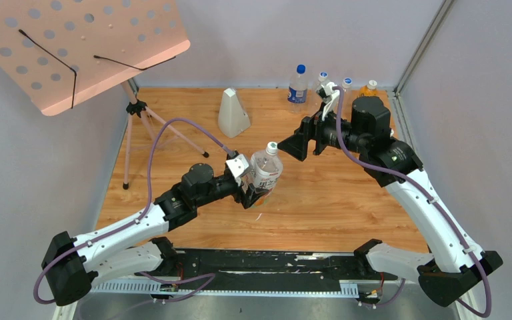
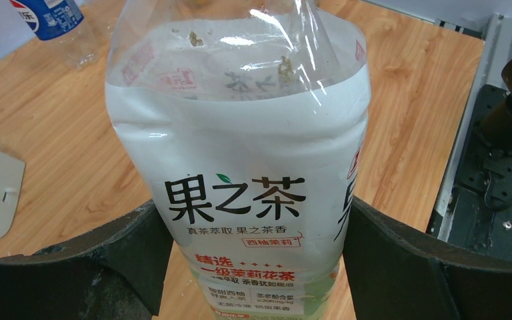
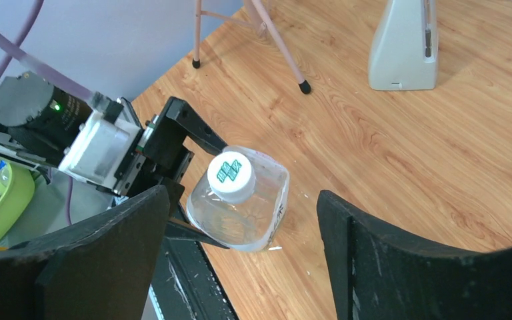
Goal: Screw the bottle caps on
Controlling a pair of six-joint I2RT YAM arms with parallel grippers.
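Clear bottle (image 2: 240, 167) white-labelled with black lettering, white cap (image 3: 232, 175) green-printed, orange wood-grain table (image 1: 347, 200)

The right pincer (image 1: 290, 148) hangs with jaws spread wide just beside the white cap (image 1: 273, 146) of the bottle (image 1: 265, 172); the gap between them is unobstructed. The left pincer (image 1: 252, 192) occupies both flanks of the bottle's lower body. Bare table (image 1: 347, 200) extends right of the bottle and toward the near edge. Obstacles:
- stand legs (image 1: 148, 130), left
- white wedge-shaped object (image 1: 233, 113), behind the bottle
- row of bottles (image 1: 298, 85), far edge
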